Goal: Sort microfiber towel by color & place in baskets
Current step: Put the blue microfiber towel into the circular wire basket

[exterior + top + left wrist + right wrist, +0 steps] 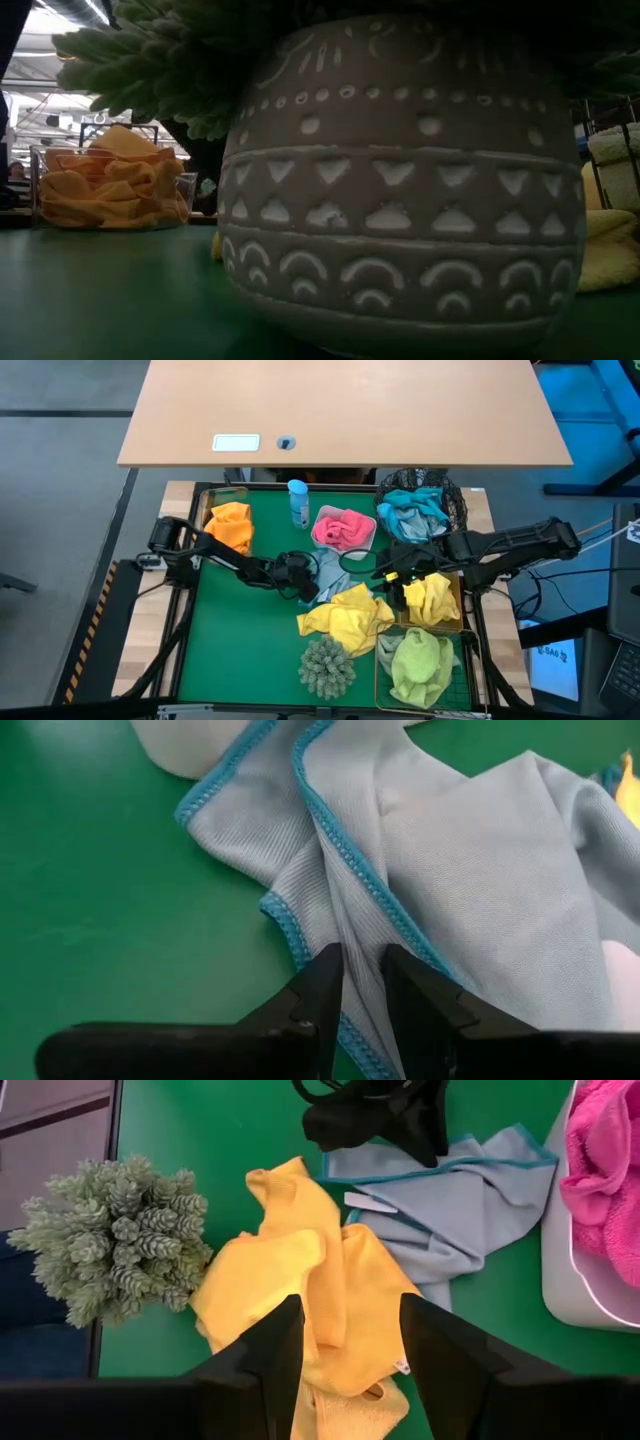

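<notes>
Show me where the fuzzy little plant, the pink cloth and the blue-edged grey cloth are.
Fuzzy plant (115,1235), right wrist view, middle of its spiky top.
Pink cloth (342,528), high view, centre of the bundle in the white tub.
Blue-edged grey cloth (470,890), left wrist view, its flat middle.

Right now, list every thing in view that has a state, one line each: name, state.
left gripper: shut on the grey towel's fold.
grey towel: crumpled on the mat, blue-edged, pinched.
right gripper: open, above the yellow towel, holding nothing.
yellow towel: loose on the mat, unsorted.
clear tub: holds orange towels.
white tub: holds pink towels.
black mesh basket: holds teal towels.
gold baskets: hold yellow and green towels.
blue bottle: upright.
</notes>
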You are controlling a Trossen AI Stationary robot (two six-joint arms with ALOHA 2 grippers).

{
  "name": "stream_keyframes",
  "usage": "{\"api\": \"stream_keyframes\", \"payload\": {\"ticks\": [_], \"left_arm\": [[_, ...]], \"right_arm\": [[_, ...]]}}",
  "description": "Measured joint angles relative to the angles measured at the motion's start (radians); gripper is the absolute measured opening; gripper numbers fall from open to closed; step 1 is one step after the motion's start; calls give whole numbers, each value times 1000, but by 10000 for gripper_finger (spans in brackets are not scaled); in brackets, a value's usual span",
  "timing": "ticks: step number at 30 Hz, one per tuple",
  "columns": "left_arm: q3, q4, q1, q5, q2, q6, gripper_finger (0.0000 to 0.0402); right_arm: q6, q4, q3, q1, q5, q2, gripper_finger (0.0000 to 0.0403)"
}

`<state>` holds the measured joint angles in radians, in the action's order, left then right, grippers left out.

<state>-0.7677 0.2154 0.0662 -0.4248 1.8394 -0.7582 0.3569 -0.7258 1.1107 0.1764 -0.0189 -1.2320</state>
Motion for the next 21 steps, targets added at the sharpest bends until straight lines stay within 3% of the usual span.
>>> {"api": "stream_keyframes", "payload": {"ticks": [9, 16, 21], "left_arm": [[-1, 35, -1, -2, 21, 8, 72], [-1, 35, -1, 18, 21, 8, 8], [1, 44, -1, 20, 22, 9, 4]], "right_arm": [[0, 4, 0, 0, 0, 0, 168], [0, 22, 0, 0, 0, 0, 168], [0, 23, 0, 0, 0, 0, 168]]}}
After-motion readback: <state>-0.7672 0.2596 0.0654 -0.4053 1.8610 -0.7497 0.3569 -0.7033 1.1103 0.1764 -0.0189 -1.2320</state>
